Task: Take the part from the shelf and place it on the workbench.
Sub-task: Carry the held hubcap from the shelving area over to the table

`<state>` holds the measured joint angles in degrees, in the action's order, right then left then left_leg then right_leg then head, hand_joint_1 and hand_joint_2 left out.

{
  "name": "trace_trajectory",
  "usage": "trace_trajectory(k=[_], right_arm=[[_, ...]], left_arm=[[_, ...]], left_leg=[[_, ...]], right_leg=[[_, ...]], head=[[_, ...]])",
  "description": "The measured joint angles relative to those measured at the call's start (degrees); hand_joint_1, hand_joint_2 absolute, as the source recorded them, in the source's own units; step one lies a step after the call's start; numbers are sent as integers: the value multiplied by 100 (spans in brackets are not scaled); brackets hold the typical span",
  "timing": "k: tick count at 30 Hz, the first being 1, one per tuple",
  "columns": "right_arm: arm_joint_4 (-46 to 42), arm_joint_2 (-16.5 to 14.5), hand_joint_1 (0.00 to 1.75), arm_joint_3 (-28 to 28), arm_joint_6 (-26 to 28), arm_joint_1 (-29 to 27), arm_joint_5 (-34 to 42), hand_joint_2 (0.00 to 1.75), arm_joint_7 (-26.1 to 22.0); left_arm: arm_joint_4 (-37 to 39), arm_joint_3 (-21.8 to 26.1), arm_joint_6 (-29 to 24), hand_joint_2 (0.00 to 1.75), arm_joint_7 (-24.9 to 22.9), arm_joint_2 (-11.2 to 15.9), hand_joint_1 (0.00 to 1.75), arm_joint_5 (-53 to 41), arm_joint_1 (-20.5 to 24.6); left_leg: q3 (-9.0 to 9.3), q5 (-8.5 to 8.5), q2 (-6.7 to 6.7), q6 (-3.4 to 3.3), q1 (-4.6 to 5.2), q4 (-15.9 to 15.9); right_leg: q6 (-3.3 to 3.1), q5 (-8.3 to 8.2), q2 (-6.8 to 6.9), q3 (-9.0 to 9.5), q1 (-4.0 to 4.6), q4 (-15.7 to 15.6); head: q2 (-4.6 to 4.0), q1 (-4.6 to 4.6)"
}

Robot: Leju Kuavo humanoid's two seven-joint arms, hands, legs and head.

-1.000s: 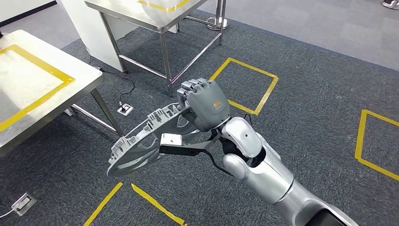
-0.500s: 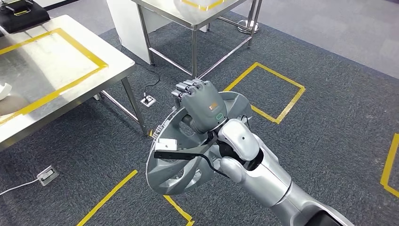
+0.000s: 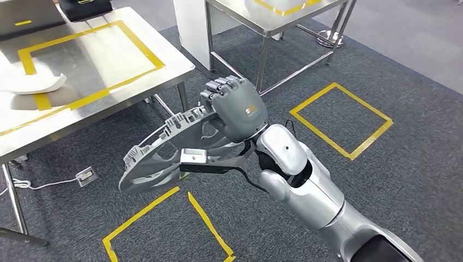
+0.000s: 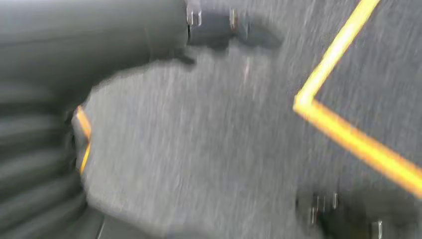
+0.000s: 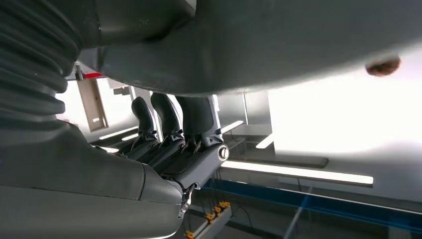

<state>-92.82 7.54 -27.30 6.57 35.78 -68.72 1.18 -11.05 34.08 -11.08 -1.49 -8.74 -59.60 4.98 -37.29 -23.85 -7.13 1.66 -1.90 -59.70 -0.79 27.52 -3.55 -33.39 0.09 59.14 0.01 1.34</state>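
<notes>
In the head view my right hand (image 3: 238, 112) grips a large grey plastic part (image 3: 158, 158), ring-shaped with ribs along its rim, held out over the carpet in front of me. The steel workbench (image 3: 109, 65), marked with a yellow tape rectangle, stands at the upper left, its near corner just beyond the part. The right wrist view shows dark fingers (image 5: 169, 119) wrapped over the part's grey edge (image 5: 298, 45). In the blurred left wrist view, my left hand (image 4: 89, 40) hangs over grey carpet, its fingers not made out.
A white curved object (image 3: 33, 84) and a black case (image 3: 84, 8) lie on the workbench. A second steel table (image 3: 273, 22) stands behind it. Yellow tape squares (image 3: 341, 117) mark the carpet, and a floor socket (image 3: 86, 176) with a cable lies under the workbench.
The whole view has swung, bringing the workbench further into the picture and closer. The right hand keeps its hold; the part dropped steeper half a second ago and now lies flatter.
</notes>
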Motion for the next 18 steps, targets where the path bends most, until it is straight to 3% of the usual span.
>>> trace_trajectory(k=[1,3,4,5,7,8,10,12,13,16,18], right_arm=[[8,-2,175,-1,-4,35,1,175,0],[17,-5,175,-3,-6,85,1,175,0],[25,-6,175,-4,-7,98,1,175,-1],[33,-6,175,-6,-7,104,1,175,-1],[57,-6,175,-15,-12,99,0,175,-1],[70,-6,175,-21,-24,101,0,175,-1],[110,-6,175,-32,-81,152,1,175,-2],[204,-7,175,-44,-184,320,17,175,-17],[282,-14,175,-50,-238,445,33,175,-27],[588,-57,175,-80,-366,879,109,175,-52],[771,-74,175,-108,-407,1152,169,175,-64]], left_arm=[[2,1,1,175,-1,-1,0,0,-13],[3,2,2,175,-1,5,0,0,-15],[4,2,2,175,-1,7,0,0,-10],[4,2,2,175,0,8,0,-1,-4],[3,2,2,175,-1,13,0,-2,-7],[3,2,2,175,-2,16,0,-7,-12],[0,2,-5,175,-6,26,0,-27,-14],[-3,1,-17,175,-20,20,0,-56,7],[-4,0,-22,175,-34,16,0,-70,18],[-9,-2,-29,175,-89,16,0,-107,32],[-11,-4,-22,175,-113,14,0,-132,53]], left_leg=[[-21,-2,49,29,6,-4],[-168,-193,345,59,37,-286],[-311,-368,519,72,48,-594],[-477,-553,611,90,49,-969],[-682,-700,659,130,42,-1459],[-642,-626,678,147,37,-1417],[-278,-309,817,173,29,-772],[34,-148,976,110,54,-196],[74,-149,1008,51,68,-97],[29,-133,870,-113,73,-108],[10,-102,775,-178,54,-99]], right_leg=[[-24,-27,73,26,-9,-42],[-74,-78,235,74,-39,-117],[-91,-83,319,80,-34,-127],[-105,-81,402,78,-32,-126],[-107,-73,562,75,-33,-122],[-100,-67,634,74,-38,-116],[-58,-34,759,72,-49,-72],[13,19,841,39,-18,16],[44,35,872,22,4,47],[117,65,923,2,3,83],[172,266,721,-120,-30,365]], head=[[0,2],[-1,-17],[0,-25],[0,-34],[0,-35],[-1,-36],[-1,-36],[-1,-39],[-1,-37],[-1,-30],[-1,-24]])
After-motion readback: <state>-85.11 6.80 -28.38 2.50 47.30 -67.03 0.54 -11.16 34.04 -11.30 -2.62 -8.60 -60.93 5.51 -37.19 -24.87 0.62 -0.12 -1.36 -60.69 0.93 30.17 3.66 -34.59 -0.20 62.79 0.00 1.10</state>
